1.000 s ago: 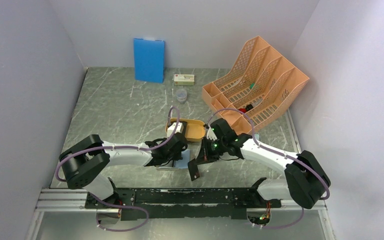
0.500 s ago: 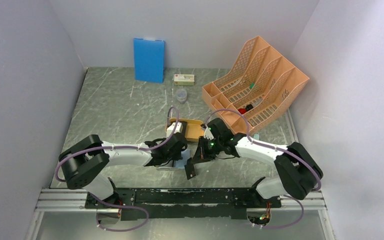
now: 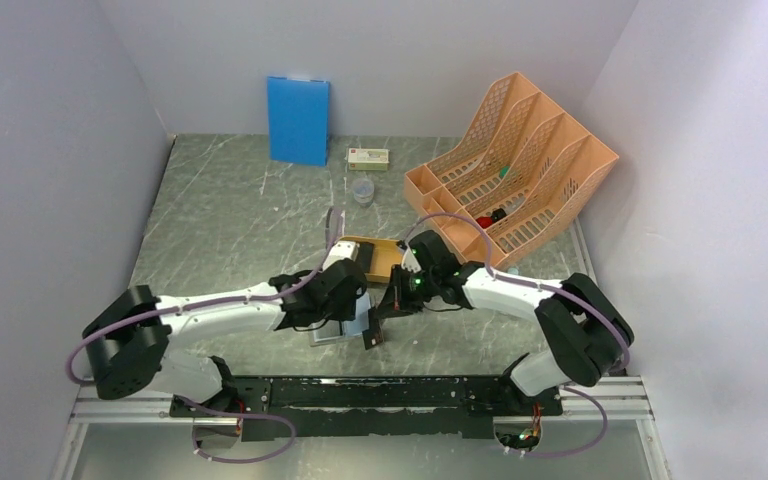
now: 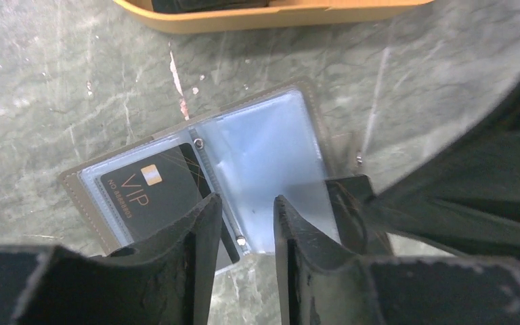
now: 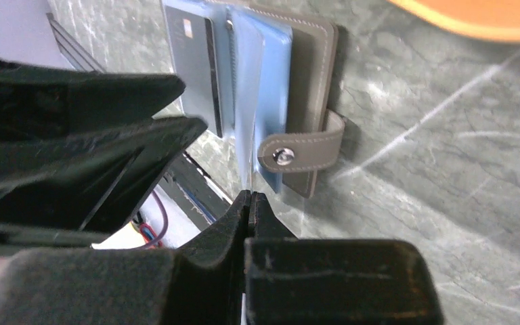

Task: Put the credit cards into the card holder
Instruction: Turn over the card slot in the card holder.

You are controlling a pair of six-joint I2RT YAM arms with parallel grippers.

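Note:
The grey card holder [image 4: 264,149] lies open on the table, pale blue pockets up. A black VIP credit card [image 4: 152,193] sits in its left pocket. Just above the holder's near edge my left gripper [image 4: 247,203] stands open, with nothing between its fingers. My right gripper [image 5: 250,196] is shut on a black card, beside the snap strap [image 5: 284,157], and holds that card on edge. From above, both grippers meet over the holder [image 3: 340,328]. Dark flat shapes show in the tray at the left wrist view's top edge.
A mustard-yellow tray [image 3: 385,258] lies just behind the holder. An orange file rack [image 3: 510,150] stands at the back right. A blue board [image 3: 298,120] leans on the back wall, with a small white box [image 3: 368,157] and a clear cup [image 3: 362,190] near it.
My left jaws have parted and the left arm has swung, its elbow moving out to the left. The right gripper has shifted left, closer over the holder.

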